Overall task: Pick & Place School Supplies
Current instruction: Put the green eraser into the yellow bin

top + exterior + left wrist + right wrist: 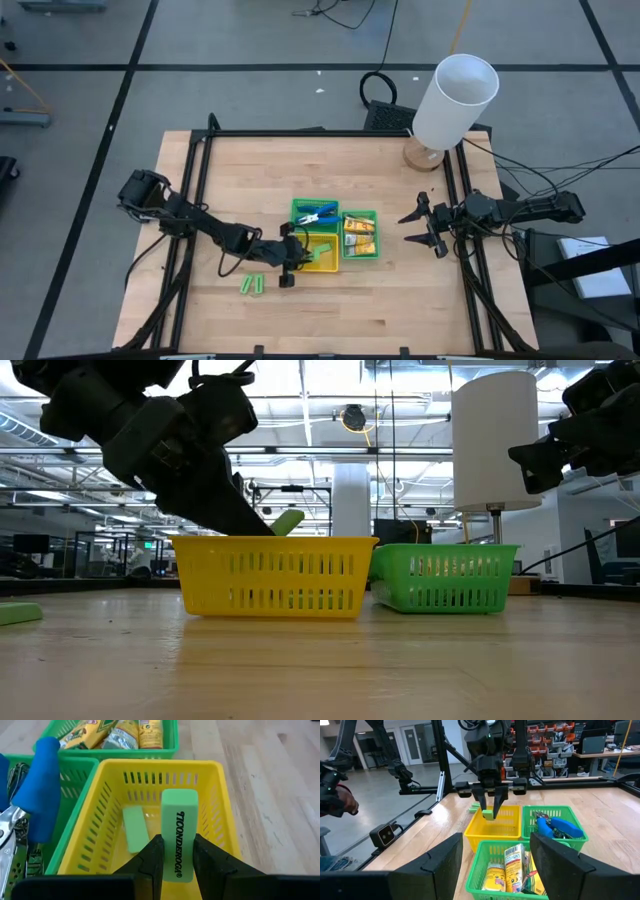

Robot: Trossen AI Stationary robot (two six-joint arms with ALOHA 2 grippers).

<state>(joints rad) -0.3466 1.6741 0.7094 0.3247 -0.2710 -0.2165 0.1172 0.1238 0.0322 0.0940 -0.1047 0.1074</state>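
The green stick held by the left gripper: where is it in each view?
High: green stick over the yellow tray.
Low: tip above the tray's rim.
Left wrist: centre, in the left gripper.
Right wrist, under that gripper.
Shared landmark: the yellow tray.
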